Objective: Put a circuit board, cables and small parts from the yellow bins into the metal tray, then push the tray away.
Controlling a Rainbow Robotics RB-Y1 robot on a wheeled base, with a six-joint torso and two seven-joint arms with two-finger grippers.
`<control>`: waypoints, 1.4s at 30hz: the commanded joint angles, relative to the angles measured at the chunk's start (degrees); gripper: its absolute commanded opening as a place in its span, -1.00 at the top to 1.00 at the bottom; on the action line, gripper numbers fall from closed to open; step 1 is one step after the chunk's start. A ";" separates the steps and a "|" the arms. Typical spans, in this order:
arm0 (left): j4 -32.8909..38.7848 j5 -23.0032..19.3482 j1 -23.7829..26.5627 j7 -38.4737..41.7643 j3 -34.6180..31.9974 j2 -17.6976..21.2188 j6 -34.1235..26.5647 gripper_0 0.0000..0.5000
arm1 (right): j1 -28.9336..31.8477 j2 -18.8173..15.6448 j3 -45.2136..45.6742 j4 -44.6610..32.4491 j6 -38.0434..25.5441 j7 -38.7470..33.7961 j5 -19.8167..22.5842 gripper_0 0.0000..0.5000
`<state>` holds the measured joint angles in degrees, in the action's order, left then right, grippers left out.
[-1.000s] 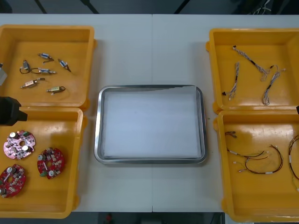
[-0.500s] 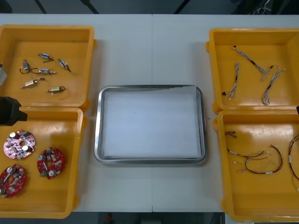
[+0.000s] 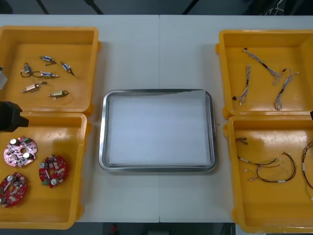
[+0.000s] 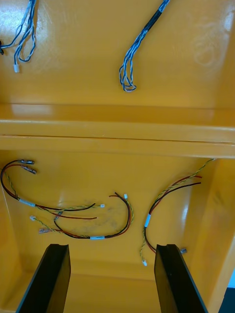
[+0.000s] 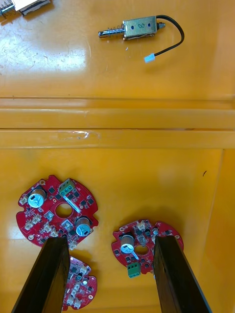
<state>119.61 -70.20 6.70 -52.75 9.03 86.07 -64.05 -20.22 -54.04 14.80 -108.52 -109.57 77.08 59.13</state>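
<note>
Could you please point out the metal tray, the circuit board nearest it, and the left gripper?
metal tray [image 3: 102, 132]: front view, its left rim.
circuit board [image 3: 53, 171]: front view, its middle.
left gripper [image 5: 109, 240]: left wrist view, midway between its fingertips.

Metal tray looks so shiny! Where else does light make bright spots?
Front view: the metal tray gleams at its rim; a pale spot in the near left yellow bin. Left wrist view: white glare in the far left yellow bin, past the open left claw. Right wrist view: glare beside the twisted blue and white cables, past the open right claw.
</note>
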 commanded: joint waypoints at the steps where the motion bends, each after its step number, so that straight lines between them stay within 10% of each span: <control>1: 0.27 -0.73 -0.02 3.35 -0.15 3.14 1.30 -1.00 | -1.67 -2.74 -0.30 -1.43 -0.43 -2.10 0.46 -1.00; 15: -1.84 -4.24 -0.63 1.95 -0.07 4.37 1.56 -1.00 | 6.16 -3.61 -1.09 -0.73 -0.03 -1.84 -2.00 -1.00; 42: -5.88 -4.42 -12.85 0.01 -0.50 7.10 5.51 -1.00 | 23.38 -3.79 -5.75 -0.73 25.02 -0.35 -7.19 -1.00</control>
<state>114.51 -74.14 -2.85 -52.75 9.03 90.45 -60.65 1.26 -55.30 11.56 -108.50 -87.06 77.08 53.33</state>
